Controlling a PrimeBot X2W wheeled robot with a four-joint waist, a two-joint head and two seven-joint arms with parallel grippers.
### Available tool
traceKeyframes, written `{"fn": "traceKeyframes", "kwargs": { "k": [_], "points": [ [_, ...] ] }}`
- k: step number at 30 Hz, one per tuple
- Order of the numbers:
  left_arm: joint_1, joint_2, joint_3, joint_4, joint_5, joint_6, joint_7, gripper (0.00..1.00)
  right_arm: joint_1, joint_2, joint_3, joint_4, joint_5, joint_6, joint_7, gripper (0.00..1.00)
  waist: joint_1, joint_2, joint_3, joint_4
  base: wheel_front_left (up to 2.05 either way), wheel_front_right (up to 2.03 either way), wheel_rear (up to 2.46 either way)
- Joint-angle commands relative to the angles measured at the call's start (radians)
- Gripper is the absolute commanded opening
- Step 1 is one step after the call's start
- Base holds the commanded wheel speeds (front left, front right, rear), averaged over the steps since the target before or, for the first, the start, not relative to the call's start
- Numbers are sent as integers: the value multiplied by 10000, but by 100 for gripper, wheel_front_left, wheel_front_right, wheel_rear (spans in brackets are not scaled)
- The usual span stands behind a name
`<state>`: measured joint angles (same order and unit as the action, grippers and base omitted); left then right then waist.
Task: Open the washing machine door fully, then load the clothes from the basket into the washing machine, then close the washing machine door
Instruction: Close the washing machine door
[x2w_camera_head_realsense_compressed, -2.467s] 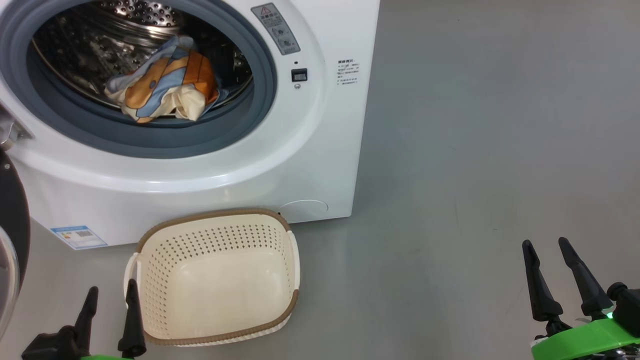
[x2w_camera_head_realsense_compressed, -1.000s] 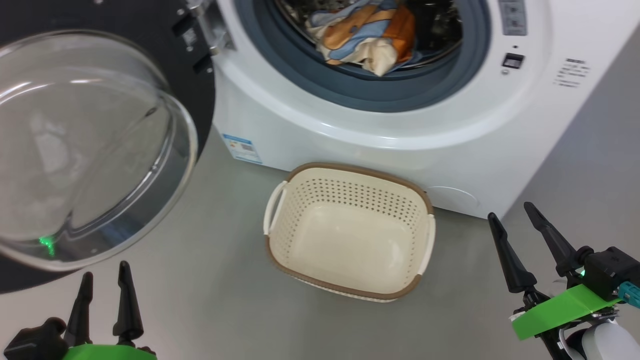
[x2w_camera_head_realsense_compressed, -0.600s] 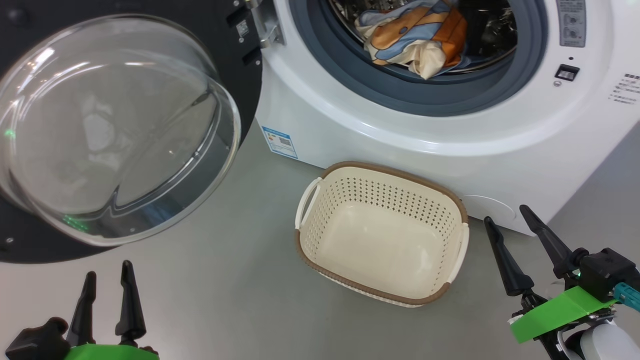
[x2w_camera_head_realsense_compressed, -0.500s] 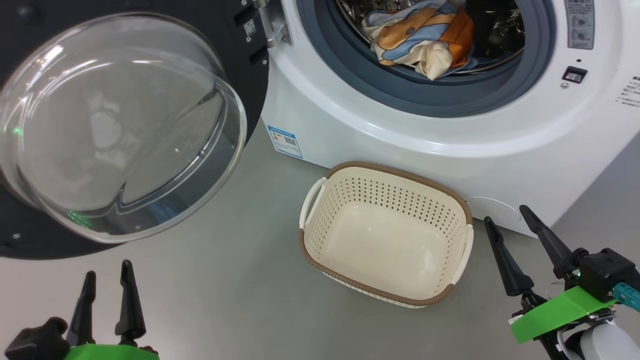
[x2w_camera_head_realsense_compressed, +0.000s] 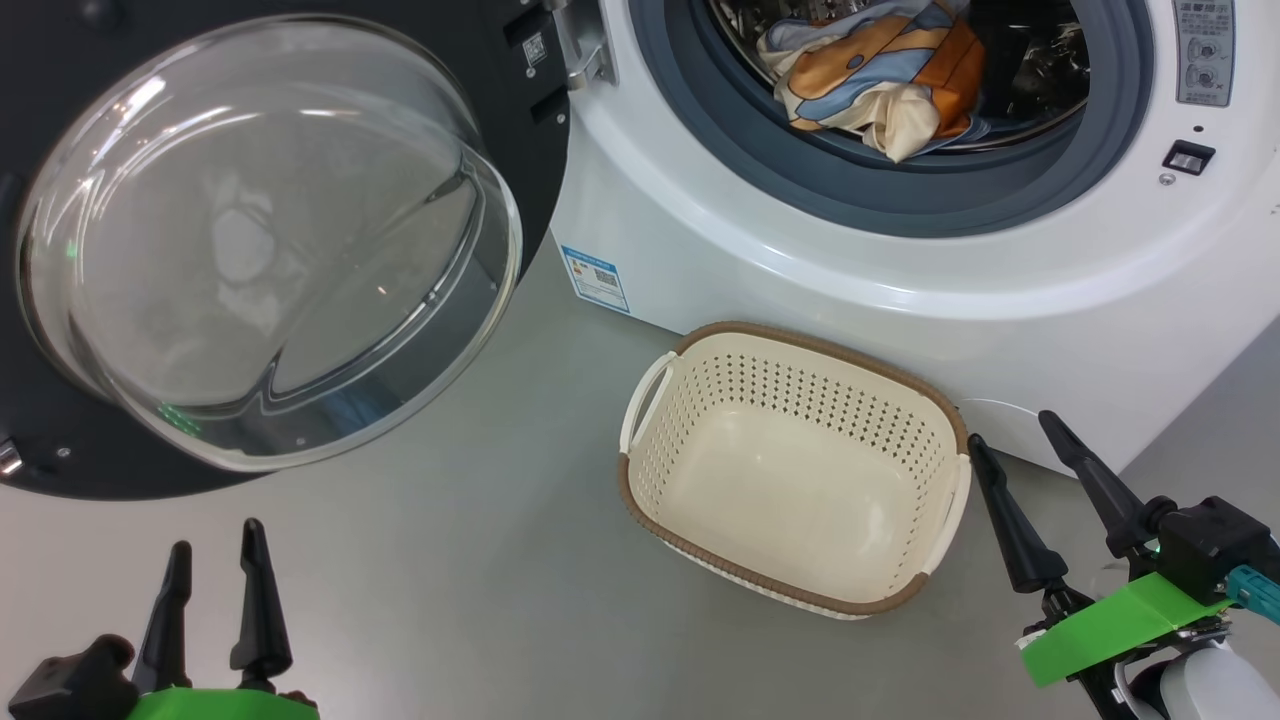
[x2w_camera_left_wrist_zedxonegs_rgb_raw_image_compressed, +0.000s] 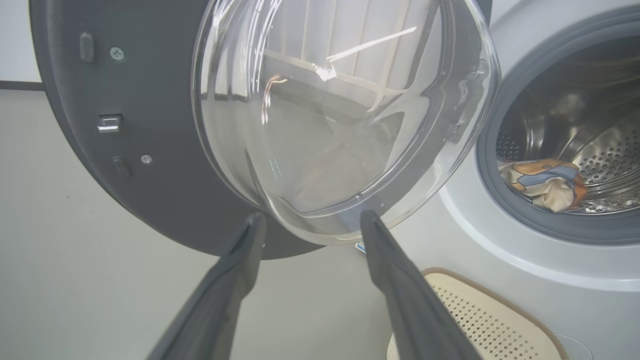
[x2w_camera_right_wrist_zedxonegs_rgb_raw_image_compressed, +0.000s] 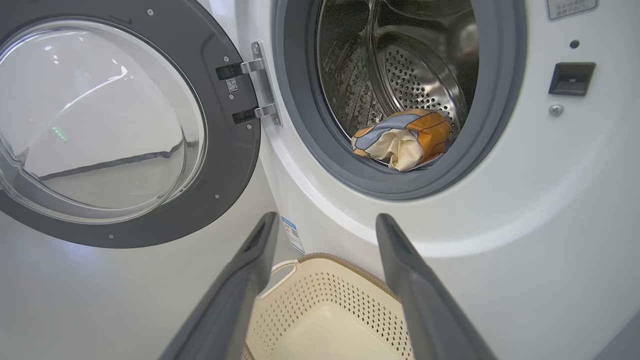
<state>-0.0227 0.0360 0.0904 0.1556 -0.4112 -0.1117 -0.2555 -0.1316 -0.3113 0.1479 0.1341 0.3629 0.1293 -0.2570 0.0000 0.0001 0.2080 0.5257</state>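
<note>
Clothes (x2w_camera_head_realsense_compressed: 875, 85) lie in the machine (x2w_camera_head_realsense_compressed: 900, 300); basket (x2w_camera_head_realsense_compressed: 800, 345) bare; door (x2w_camera_head_realsense_compressed: 260, 240) wide open, not yet shut; my left gripper (x2w_camera_head_realsense_compressed: 215, 537) and right gripper (x2w_camera_head_realsense_compressed: 1010, 428) are spread, empty.

floor (x2w_camera_head_realsense_compressed: 480, 600): smooth grey, faint sheen, lower half of head view
wall (x2w_camera_left_wrist_zedxonegs_rgb_raw_image_compressed: 14, 40): pale, upper left corner of left wrist view
skirting strip (x2w_camera_left_wrist_zedxonegs_rgb_raw_image_compressed: 17, 85): dark, thin, between wall and floor

The left gripper (x2w_camera_head_realsense_compressed: 216, 538) has two long, pointy black fingers (x2w_camera_head_realsense_compressed: 258, 610) on a black base with a bright green piece (x2w_camera_head_realsense_compressed: 215, 706). The right gripper (x2w_camera_head_realsense_compressed: 1009, 430) looks the same, with a green band (x2w_camera_head_realsense_compressed: 1120, 625), a small blue-green plug (x2w_camera_head_realsense_compressed: 1262, 590) and a round white arm (x2w_camera_head_realsense_compressed: 1210, 690).
</note>
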Motion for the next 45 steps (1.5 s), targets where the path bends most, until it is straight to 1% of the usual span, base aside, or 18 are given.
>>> {"fn": "traceKeyframes", "kwargs": {
  "k": [1,2,3,4,6,7,12,13,15,16,18,22,25,29,32,35,39,45],
  "points": [
    [-69,143,353,-293,-176,43,-63,100,-217,-110,225,-230,61,14,-48,100,0,-1,14,22,0,0,0],
    [-81,143,360,-305,-200,38,-63,100,-224,-118,232,-229,68,14,-48,100,0,-1,25,26,0,0,0],
    [-108,143,383,-346,-266,28,-63,78,-231,-126,238,-228,76,14,-48,100,0,-1,35,26,0,0,0],
    [-141,143,438,-410,-386,16,-63,42,-235,-130,240,-232,84,14,-48,100,0,-1,47,23,0,0,0],
    [-239,143,682,-653,-643,-19,-63,8,-245,-127,226,-245,95,14,-48,100,0,-1,82,5,0,0,0],
    [-298,143,867,-813,-732,-38,-63,0,-248,-121,214,-251,98,14,-48,100,0,-1,98,-7,0,0,0],
    [-848,143,2208,-1889,-1358,-150,-63,0,-228,-88,186,-284,86,14,-48,100,0,-1,210,-125,0,0,0],
    [-848,143,2208,-1889,-1358,-150,-63,0,-228,-88,186,-284,86,14,-48,100,0,-1,210,-125,0,0,0],
    [-1154,151,2637,-2281,-1417,-176,-63,0,-236,-83,181,-291,83,14,-48,100,0,-1,256,-188,0,0,0],
    [-1341,254,2715,-2456,-1500,-180,-63,0,-236,-79,181,-291,82,14,-48,100,0,-1,266,-215,0,0,0],
    [-1757,744,2870,-2657,-1833,-184,-63,0,-226,-69,174,-295,80,14,-48,100,0,-1,292,-272,0,0,0],
    [-2785,2039,3319,-2467,-3023,-187,-63,0,-227,-62,189,-309,72,14,-48,100,0,-1,357,-420,0,0,0],
    [-3650,3165,3657,-1522,-4065,-188,-63,0,-249,-52,189,-312,66,14,-48,100,0,-1,402,-511,0,0,0],
    [-4836,4549,3786,333,-5533,-188,11,0,-309,-49,204,-310,61,14,-48,100,0,-1,468,-614,0,0,0],
    [-5697,5583,3668,1913,-6330,-188,471,0,-348,-67,201,-325,56,14,-48,100,0,-1,551,-669,0,0,0],
    [-6439,6305,3354,3333,-6841,-189,1087,0,-375,-96,211,-321,54,14,-48,100,0,-1,615,-702,0,0,0],
    [-7226,6908,2763,5006,-7296,-189,2434,0,-379,-116,218,-323,48,14,-48,100,0,-1,669,-727,0,0,0],
    [-8226,7511,2010,6816,-7776,-189,4772,0,-362,-161,283,-325,31,14,-48,100,0,-1,760,-731,0,0,0]
  ]
}}
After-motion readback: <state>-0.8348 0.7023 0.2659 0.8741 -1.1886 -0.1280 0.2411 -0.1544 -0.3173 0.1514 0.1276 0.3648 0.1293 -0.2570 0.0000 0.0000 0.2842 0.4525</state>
